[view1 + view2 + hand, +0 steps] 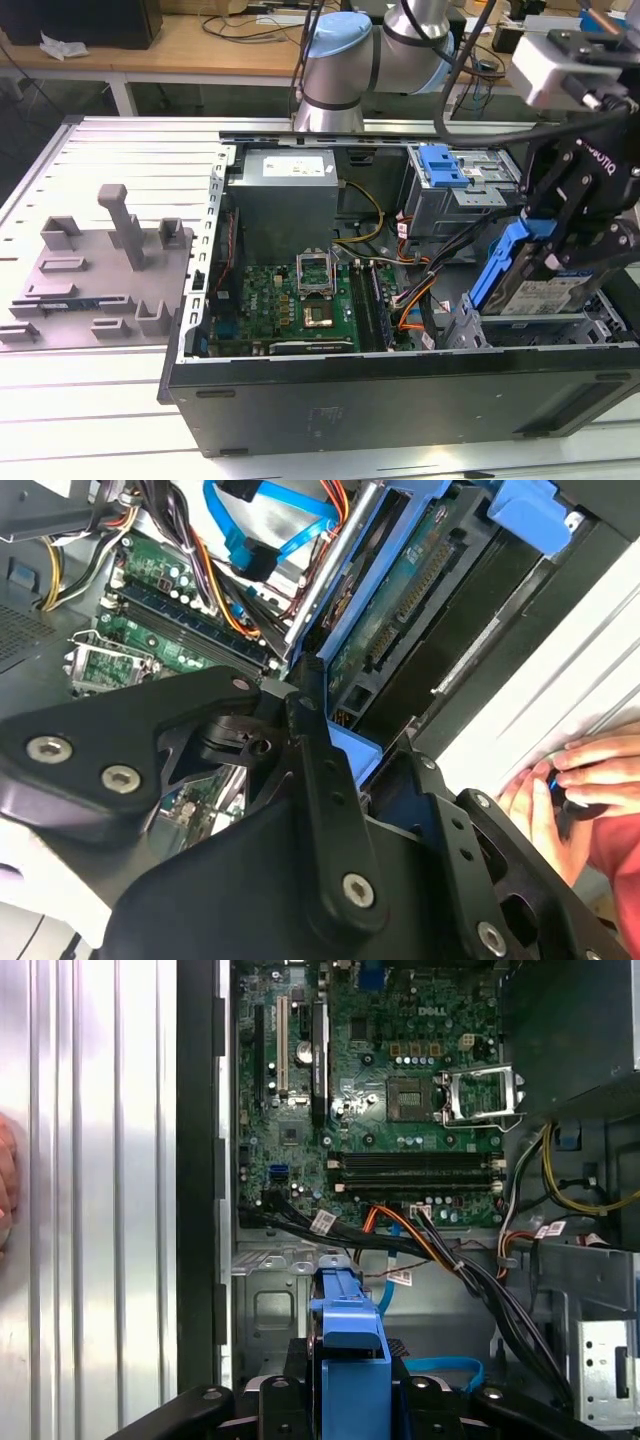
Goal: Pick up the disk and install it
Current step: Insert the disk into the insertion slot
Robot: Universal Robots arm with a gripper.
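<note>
Reaching in from the far side of the slatted metal surface [110, 140], with the blue-capped arm [345, 60] bent over the open computer case [400, 395] and the black end effector [548, 258] hanging at the exterior view's right end of it. Pinches the disk [537, 297] between two fingers [300, 1390] pressed against its sides, with the blue carrier bracket toward the exterior view's left and the silver body tilted nearly on edge. Holds it just above the metal drive bay [470, 335] in the case's near corner; cannot tell whether touching the bay. Lying inside the case: a green motherboard [290, 300], a grey power supply [285, 190], a second cage topped by a blue clip [443, 165], and bundled orange and black cables [420, 290]. Standing on the surface at the exterior view's left, close beside the case, a grey fixture [100, 260]. Resting beside the case in the second wrist view, a person's hand [585, 780] curled round something small and dark. Shows a white-and-blue printed label on the disk's silver face, wording not readable.
</note>
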